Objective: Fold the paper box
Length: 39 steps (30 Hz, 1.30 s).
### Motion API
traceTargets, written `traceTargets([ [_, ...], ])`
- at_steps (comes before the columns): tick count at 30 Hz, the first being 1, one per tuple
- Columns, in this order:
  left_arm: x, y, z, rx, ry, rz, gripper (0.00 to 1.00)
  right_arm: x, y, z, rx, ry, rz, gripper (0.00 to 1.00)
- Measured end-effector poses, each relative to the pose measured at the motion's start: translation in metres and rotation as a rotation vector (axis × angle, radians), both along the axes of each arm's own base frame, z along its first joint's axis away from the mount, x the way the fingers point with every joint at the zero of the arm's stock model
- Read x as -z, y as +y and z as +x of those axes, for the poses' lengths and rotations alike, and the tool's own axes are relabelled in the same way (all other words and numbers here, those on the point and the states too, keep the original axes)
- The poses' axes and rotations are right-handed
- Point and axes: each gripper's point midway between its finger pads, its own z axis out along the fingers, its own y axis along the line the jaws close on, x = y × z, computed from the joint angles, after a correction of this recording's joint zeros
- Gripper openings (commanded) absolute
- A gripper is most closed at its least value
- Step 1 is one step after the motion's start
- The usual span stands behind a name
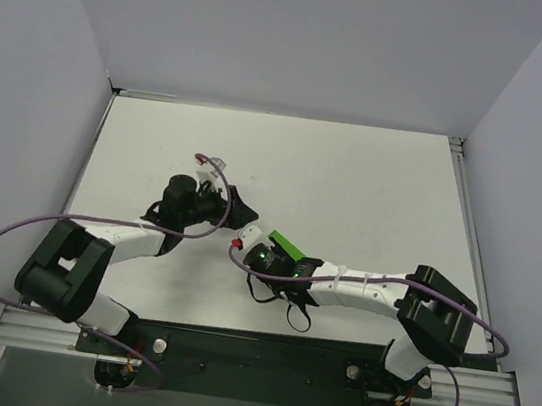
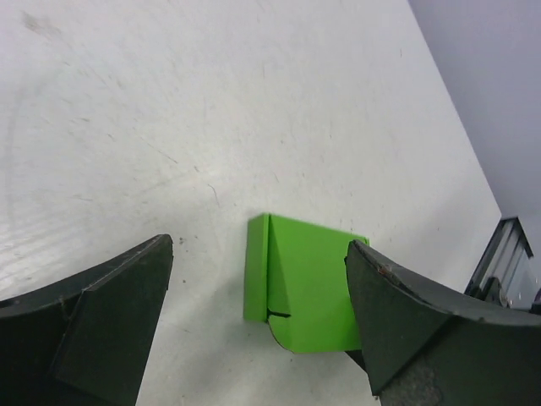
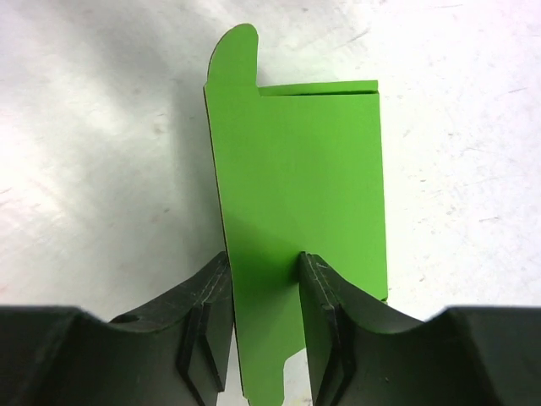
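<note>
My right gripper [image 3: 264,275] pinches paper box [image 3: 296,169], one finger each side of card panel. My left gripper [image 2: 258,279] spread wide, holding nothing; box just ahead.

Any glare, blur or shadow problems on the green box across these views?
Top view: even light, no glare, box mostly hidden behind the right arm. Left wrist: box sharp, dark fingers show little detail. Right wrist: box sharp, evenly lit, soft shadow on the table to its left.
</note>
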Motion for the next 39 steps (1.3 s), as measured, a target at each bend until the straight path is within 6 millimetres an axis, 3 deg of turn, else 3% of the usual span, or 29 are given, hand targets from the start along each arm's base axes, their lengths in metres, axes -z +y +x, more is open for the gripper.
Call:
traceTargets([
  [5,-0.032,0.037,0.007,-0.146,-0.102,-0.028,0.93,-0.020,-0.001,-0.009,-0.017,0.102,0.117,0.00],
  [11,-0.060,0.048,-0.013,-0.158,-0.219,-0.043,0.93,-0.040,-0.020,0.002,0.048,0.181,0.271,0.00],
  [15,-0.061,0.050,-0.027,-0.136,-0.258,-0.032,0.93,-0.041,-0.018,-0.003,0.027,0.203,0.294,0.00],
  [21,-0.032,0.033,-0.061,-0.014,-0.248,0.012,0.94,-0.039,-0.015,-0.008,0.022,0.230,0.316,0.00],
  [25,-0.005,0.035,-0.076,0.016,-0.223,0.050,0.94,-0.038,-0.013,-0.010,0.017,0.249,0.327,0.00],
  [31,0.029,0.039,-0.083,0.040,-0.188,0.158,0.94,-0.037,-0.011,-0.012,0.013,0.294,0.359,0.00],
  [39,0.060,0.022,-0.084,0.146,-0.132,0.295,0.87,-0.037,-0.012,-0.011,0.018,0.351,0.405,0.00],
])
